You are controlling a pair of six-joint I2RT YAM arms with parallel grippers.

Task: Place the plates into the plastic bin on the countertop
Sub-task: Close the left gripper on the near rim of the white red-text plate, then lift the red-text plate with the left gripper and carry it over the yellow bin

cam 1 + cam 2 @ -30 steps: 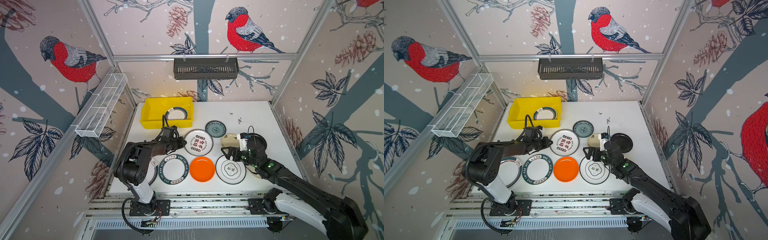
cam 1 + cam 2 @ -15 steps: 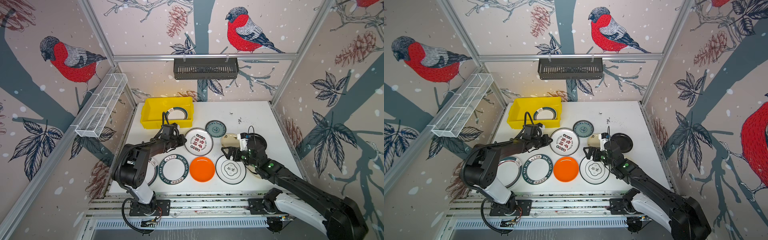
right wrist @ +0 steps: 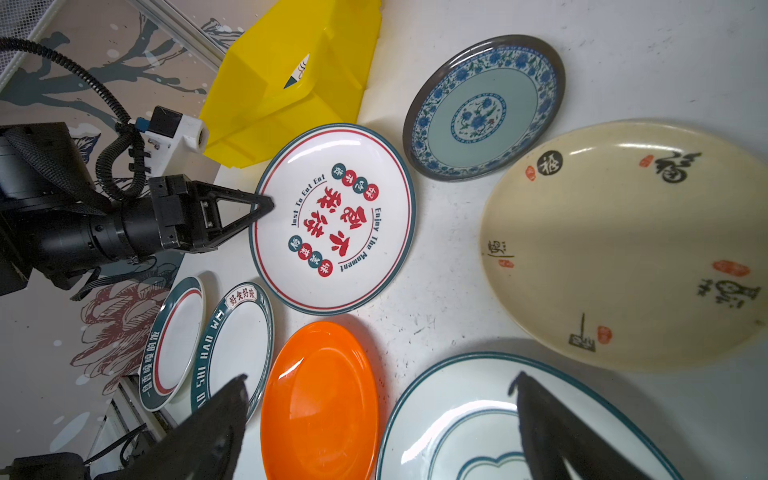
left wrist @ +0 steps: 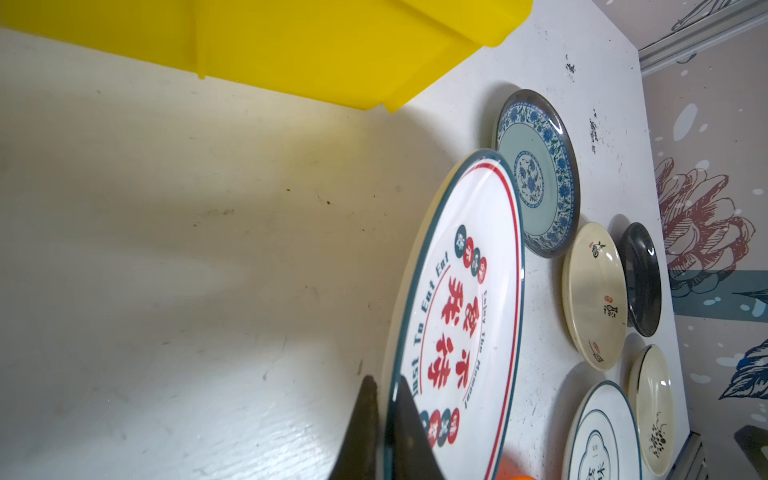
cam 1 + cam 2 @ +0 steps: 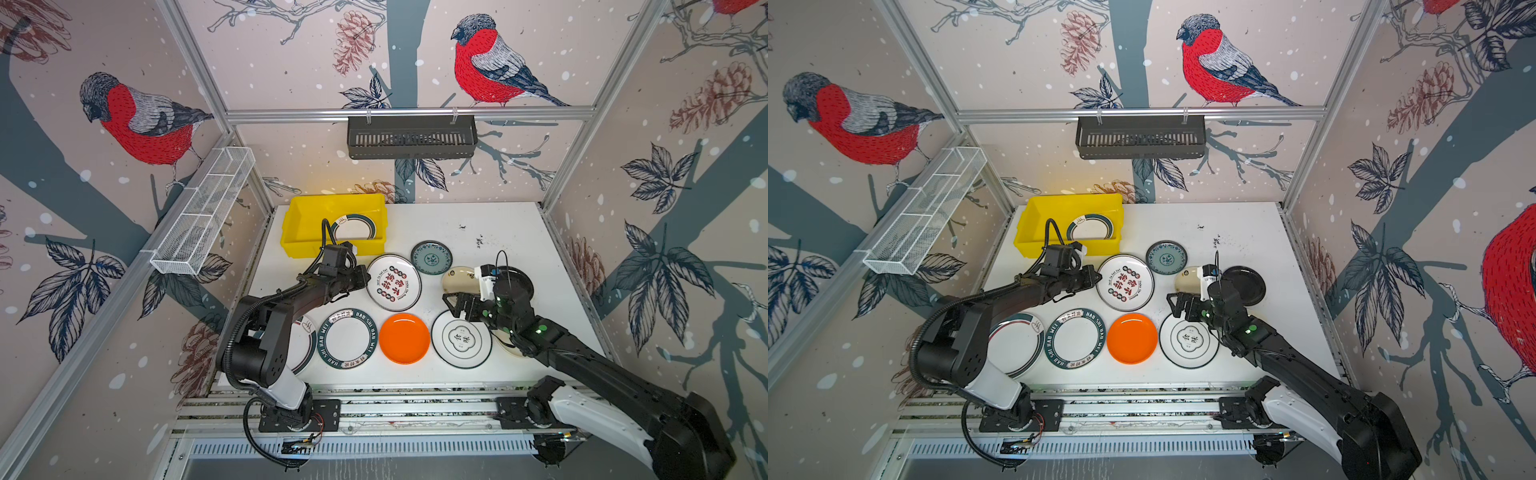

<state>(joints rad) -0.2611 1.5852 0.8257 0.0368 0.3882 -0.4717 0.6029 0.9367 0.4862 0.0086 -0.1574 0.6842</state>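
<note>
My left gripper (image 5: 365, 278) is shut on the near-left rim of a white plate with red characters (image 5: 394, 282), one finger (image 4: 409, 419) above the rim and one below. This plate is held just above the countertop in front of the yellow plastic bin (image 5: 307, 220), which holds a green-rimmed plate (image 5: 353, 227). My right gripper (image 3: 379, 380) hangs open over the far rim of a white plate with a green emblem (image 5: 461, 338), which lies beside the orange plate. On the countertop (image 5: 498, 232) also lie teal (image 5: 431, 257), cream (image 5: 457, 279), black (image 5: 519, 286) and green-lettered (image 5: 347, 338) plates.
Another green-rimmed plate (image 5: 305, 345) is partly under my left arm, and a cream one (image 4: 652, 411) lies by my right arm. A black slotted basket (image 5: 411, 137) hangs on the back wall, a white wire basket (image 5: 203, 212) on the left wall. Aluminium rails (image 5: 395, 405) border the front.
My left gripper has raised the red-character plate a little by its rim. The right arm has not moved.
</note>
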